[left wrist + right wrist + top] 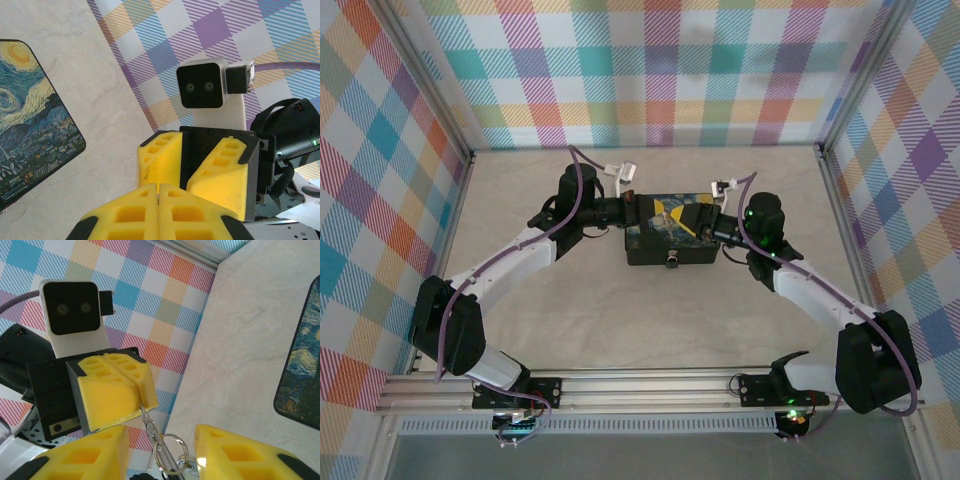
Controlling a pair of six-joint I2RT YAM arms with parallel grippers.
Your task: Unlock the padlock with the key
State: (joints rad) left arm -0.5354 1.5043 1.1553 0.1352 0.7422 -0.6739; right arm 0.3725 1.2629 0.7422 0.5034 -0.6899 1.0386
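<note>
Both grippers meet above the black box (670, 245) with the blue swirling-night lid (30, 125). My left gripper (159, 187) is shut, and the thin grey key (151, 424) sticks out from its yellow fingertips (142, 390). The key's ring (170, 452) dangles below with more small metal pieces on it. My right gripper (162, 455) faces the left one, its jaws apart on either side of the ring. The padlock (672, 260) is a tiny pale speck at the box's front wall.
The box sits mid-table on the pale tabletop (620, 320). Chequered walls (650, 70) enclose the back and both sides. The two wrist cameras (201, 84) (70, 307) face each other at close range.
</note>
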